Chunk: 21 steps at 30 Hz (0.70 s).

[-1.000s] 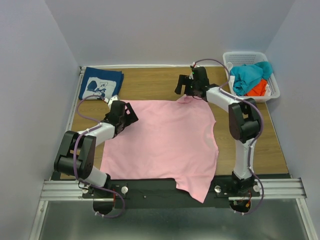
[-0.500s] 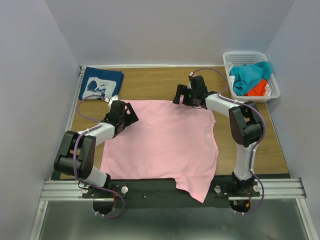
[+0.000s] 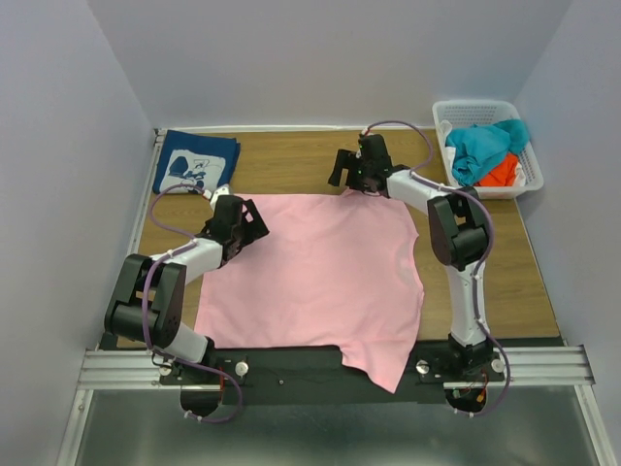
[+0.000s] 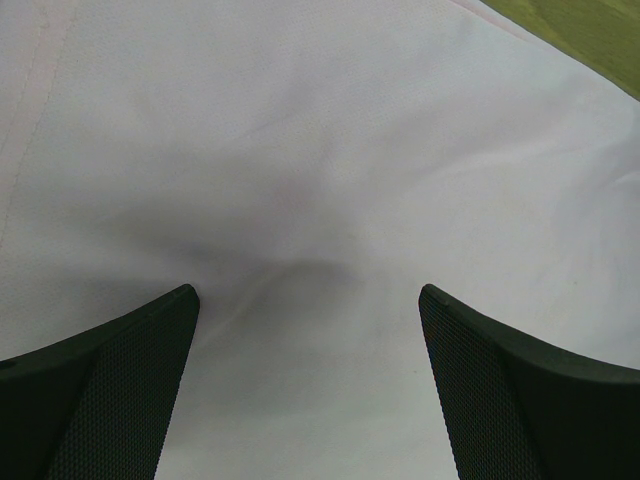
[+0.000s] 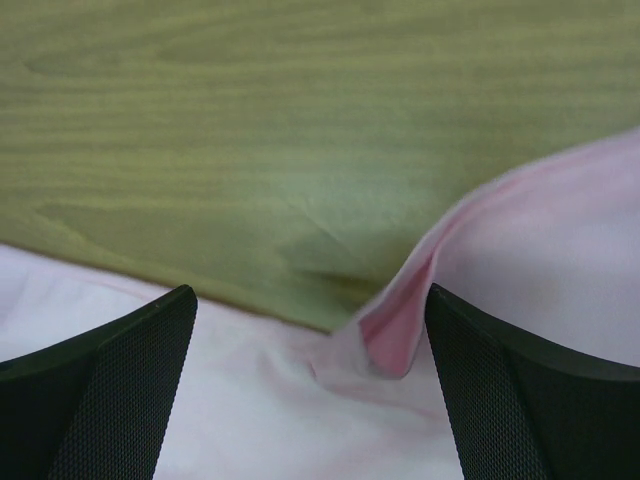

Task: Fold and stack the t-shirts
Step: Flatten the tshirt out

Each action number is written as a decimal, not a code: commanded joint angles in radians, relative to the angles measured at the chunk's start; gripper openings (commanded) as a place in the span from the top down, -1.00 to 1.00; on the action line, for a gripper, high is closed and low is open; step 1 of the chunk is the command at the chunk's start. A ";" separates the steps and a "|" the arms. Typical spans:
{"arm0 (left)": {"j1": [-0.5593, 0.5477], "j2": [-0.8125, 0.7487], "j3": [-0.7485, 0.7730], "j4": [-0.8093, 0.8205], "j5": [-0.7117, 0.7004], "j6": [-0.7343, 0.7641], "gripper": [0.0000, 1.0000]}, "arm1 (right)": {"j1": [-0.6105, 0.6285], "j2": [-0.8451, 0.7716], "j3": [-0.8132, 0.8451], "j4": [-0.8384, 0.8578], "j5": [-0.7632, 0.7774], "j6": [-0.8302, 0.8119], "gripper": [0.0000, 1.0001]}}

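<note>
Now | pink tee (image 3: 315, 277) spread flat | navy tee (image 3: 194, 163) folded, far-L

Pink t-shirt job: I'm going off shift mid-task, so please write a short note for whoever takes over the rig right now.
Left gripper: open, holding nothing, low over the pink t-shirt near its far left corner.
Right gripper: open, holding nothing, at the pink t-shirt's far edge, where the cloth curls up between its jaws.
Things: pink t-shirt spread flat, its near part hanging over the near edge of the table; navy t-shirt folded at the far left corner.
Done: navy one folded.
Left: fold the pink one and stack it on the navy; the basket holds more clothes.
</note>
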 commanded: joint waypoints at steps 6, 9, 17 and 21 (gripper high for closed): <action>-0.005 -0.030 -0.007 0.019 0.021 0.014 -0.97 | 0.005 0.119 0.257 0.005 0.018 -0.070 -1.00; -0.004 -0.049 -0.001 0.008 0.013 0.014 -0.97 | 0.005 0.024 0.189 0.002 0.035 -0.096 -1.00; -0.004 -0.107 0.047 -0.062 -0.051 0.010 -0.97 | 0.005 -0.381 -0.274 -0.070 0.150 -0.058 -1.00; -0.002 -0.101 0.071 -0.090 -0.041 0.003 -0.97 | 0.005 -0.510 -0.458 -0.134 0.166 -0.033 -1.00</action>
